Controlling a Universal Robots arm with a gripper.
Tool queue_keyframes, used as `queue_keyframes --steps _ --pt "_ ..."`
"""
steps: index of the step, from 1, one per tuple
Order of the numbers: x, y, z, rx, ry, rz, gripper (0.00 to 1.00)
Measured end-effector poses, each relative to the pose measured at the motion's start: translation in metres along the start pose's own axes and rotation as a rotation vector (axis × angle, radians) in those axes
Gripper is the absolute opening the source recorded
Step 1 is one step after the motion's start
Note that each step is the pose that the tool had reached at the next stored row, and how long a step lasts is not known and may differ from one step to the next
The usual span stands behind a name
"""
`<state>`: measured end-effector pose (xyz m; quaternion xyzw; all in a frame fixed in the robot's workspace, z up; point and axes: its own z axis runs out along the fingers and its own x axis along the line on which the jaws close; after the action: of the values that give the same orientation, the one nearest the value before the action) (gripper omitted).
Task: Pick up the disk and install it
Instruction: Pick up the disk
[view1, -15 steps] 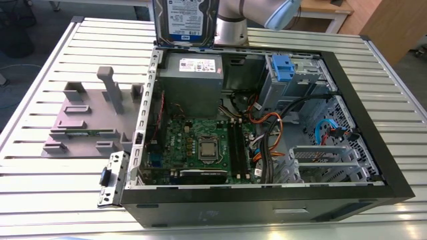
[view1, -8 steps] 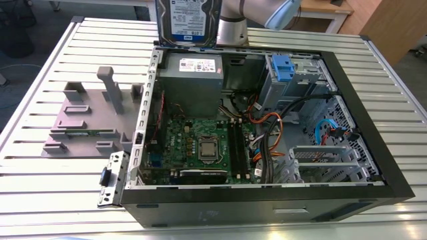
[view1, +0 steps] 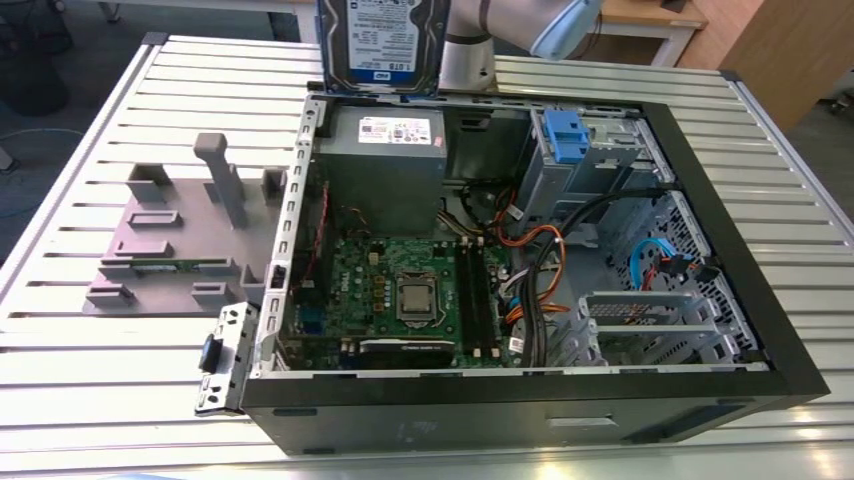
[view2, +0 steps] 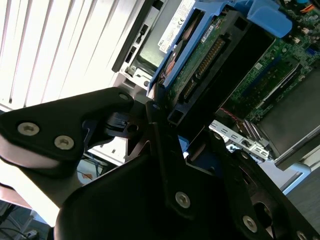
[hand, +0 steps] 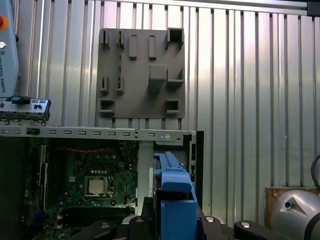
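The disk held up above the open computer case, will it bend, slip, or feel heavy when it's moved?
The disk is a metal-cased block, so probably stiff and fairly heavy for its size. Its blue bracket is smooth plastic, so it might slide in the jaws if clamped there. Its exposed circuit board looks fragile if knocked.

One disk (view1: 383, 40), one computer case (view1: 534, 420), one stand (view1: 160, 225) (grey)
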<state>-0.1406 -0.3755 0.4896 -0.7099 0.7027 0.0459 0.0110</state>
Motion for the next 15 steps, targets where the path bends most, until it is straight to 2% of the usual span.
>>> queue_keyframes --steps 15 --pt "0.0001 -0.0096 -0.0002 -0.0001 0.0000 0.000 0.37"
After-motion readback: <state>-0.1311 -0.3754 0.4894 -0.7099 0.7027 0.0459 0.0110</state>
